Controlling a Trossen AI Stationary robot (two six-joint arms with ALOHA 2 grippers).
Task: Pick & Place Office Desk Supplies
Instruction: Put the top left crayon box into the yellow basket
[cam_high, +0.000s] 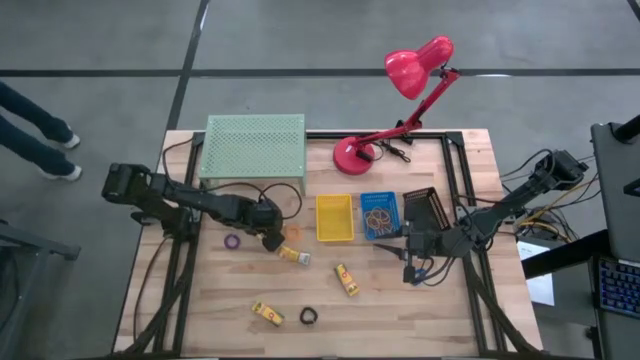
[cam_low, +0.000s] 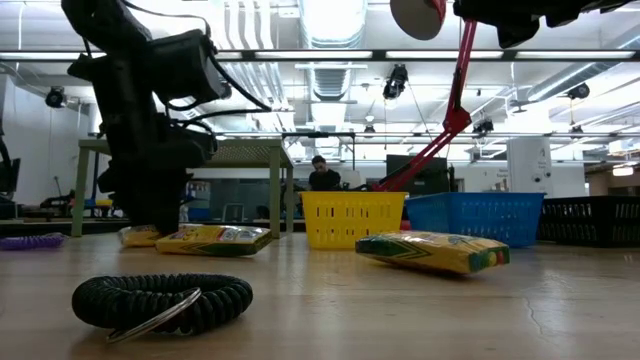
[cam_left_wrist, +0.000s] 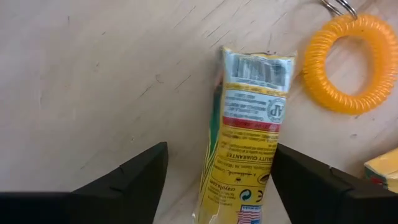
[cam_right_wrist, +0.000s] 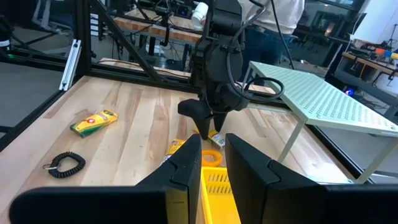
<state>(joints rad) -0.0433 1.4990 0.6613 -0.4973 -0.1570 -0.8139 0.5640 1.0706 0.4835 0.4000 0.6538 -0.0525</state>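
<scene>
A yellow packet (cam_left_wrist: 245, 143) lies flat on the wooden table, also seen in the high view (cam_high: 294, 256). My left gripper (cam_left_wrist: 219, 152) points down over it, open, one finger on each side of the packet; I cannot tell whether either touches it. An orange coil ring (cam_left_wrist: 348, 62) lies just beyond. Two more yellow packets (cam_high: 347, 279) (cam_high: 267, 314), a black coil ring (cam_high: 308, 316) and a purple ring (cam_high: 232, 241) lie apart on the table. My right gripper (cam_high: 398, 250) hovers level near the baskets, its fingers (cam_right_wrist: 186, 168) a little apart with nothing between them.
Yellow (cam_high: 334, 217), blue (cam_high: 380, 215) and black (cam_high: 425, 208) baskets stand in a row mid-table. A pale green mesh shelf (cam_high: 253, 145) and a pink-red lamp (cam_high: 352, 153) stand at the far edge. A person's legs (cam_high: 35, 130) show left of the table.
</scene>
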